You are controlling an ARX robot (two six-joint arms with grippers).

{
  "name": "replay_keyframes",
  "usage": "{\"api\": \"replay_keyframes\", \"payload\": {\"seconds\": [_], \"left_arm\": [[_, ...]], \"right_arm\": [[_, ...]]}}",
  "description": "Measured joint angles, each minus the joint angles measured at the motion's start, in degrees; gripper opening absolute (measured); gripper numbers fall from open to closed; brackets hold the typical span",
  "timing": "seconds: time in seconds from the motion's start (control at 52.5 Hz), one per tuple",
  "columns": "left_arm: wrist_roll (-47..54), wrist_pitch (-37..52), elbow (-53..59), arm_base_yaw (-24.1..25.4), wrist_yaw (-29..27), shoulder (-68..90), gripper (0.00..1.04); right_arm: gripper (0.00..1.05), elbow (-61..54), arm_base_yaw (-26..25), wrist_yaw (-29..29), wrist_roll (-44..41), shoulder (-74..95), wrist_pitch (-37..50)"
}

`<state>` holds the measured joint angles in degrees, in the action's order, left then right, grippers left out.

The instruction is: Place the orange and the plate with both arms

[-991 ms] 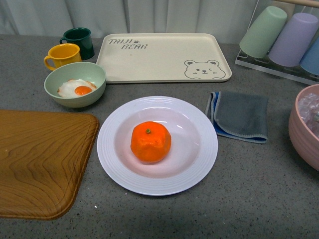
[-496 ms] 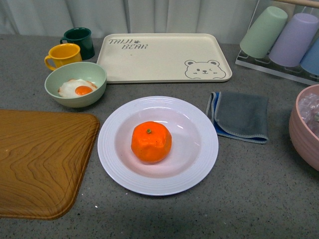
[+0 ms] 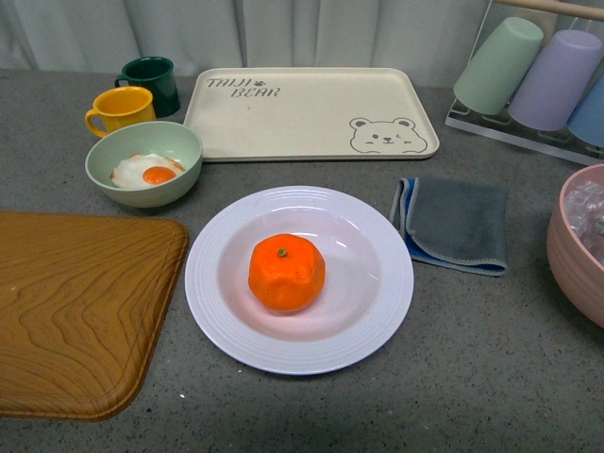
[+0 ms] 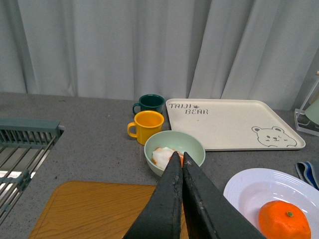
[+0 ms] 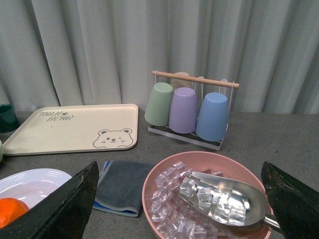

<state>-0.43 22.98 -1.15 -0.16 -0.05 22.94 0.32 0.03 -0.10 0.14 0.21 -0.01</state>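
Note:
The orange [image 3: 286, 273], bright with a green stem dot, rests in the middle of the white ridged plate [image 3: 385, 307] at the table's centre. Neither arm shows in the front view. In the left wrist view my left gripper [image 4: 178, 155] is shut with nothing between its fingers, held above the table, with the orange [image 4: 284, 220] and plate [image 4: 246, 185] off to one side. My right gripper [image 5: 179, 169] stands wide open and empty above the pink bowl. The orange [image 5: 9, 211] and plate [image 5: 37, 180] sit at that picture's edge.
A pale green bowl [image 3: 102, 178] with a fried egg, a yellow mug [image 3: 120, 108] and a dark green mug [image 3: 151, 79] stand back left. Also here: the bear tray [image 3: 311, 109], wooden tray [image 3: 75, 311], grey cloth [image 3: 455, 222], pink ice bowl [image 3: 571, 250], cup rack [image 3: 543, 71].
The whole front picture has slid down by a few pixels. The orange, the plate and the other things keep their places relative to each other.

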Motion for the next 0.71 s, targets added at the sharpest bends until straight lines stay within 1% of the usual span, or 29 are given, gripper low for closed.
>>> {"api": "replay_keyframes", "payload": {"seconds": [0.4,0.705], "left_arm": [[0.0,-9.0,0.0,0.0,0.0,-9.2,0.04],[0.0,-13.0,0.0,0.0,0.0,-13.1,0.04]], "right_arm": [[0.95,0.0,0.0,0.0,0.0,0.0,0.0],[0.95,0.0,0.0,0.0,0.0,0.0,0.0]]}}
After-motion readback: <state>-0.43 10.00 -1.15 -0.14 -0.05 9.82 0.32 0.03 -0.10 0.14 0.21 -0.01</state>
